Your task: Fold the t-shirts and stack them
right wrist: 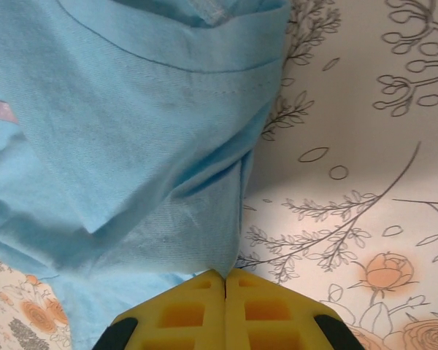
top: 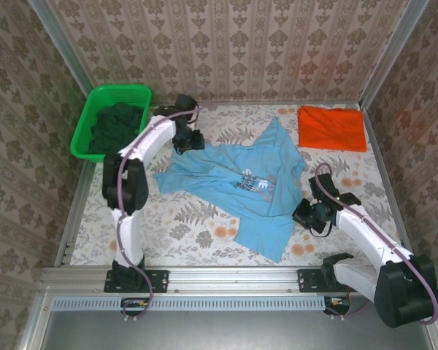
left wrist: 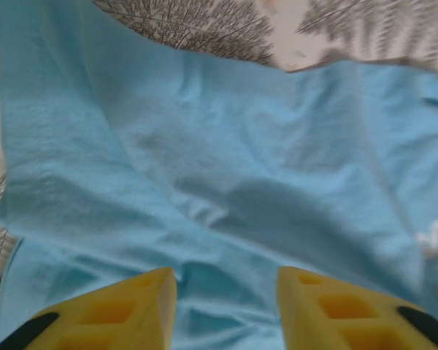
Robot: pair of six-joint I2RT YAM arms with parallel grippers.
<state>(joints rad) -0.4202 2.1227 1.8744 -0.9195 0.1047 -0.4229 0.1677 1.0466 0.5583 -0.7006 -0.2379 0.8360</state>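
The flower-patterned table point(top: 204, 230) is covered in its middle by the light blue t-shirt point(top: 237, 179), which is spread out unfolded and rumpled, print side up. The green basket point(top: 120, 89), filled with dark cloth point(top: 117, 124), is set at the far left corner. The orange-red t-shirt point(top: 332, 127) is laid folded at the far right corner, close beside the blue one. The right gripper point(right wrist: 225, 275) is clenched on the blue shirt's right edge, where folds are gathered. The left gripper point(left wrist: 226, 281) is closing, jaws still apart, over the shirt's far left part.
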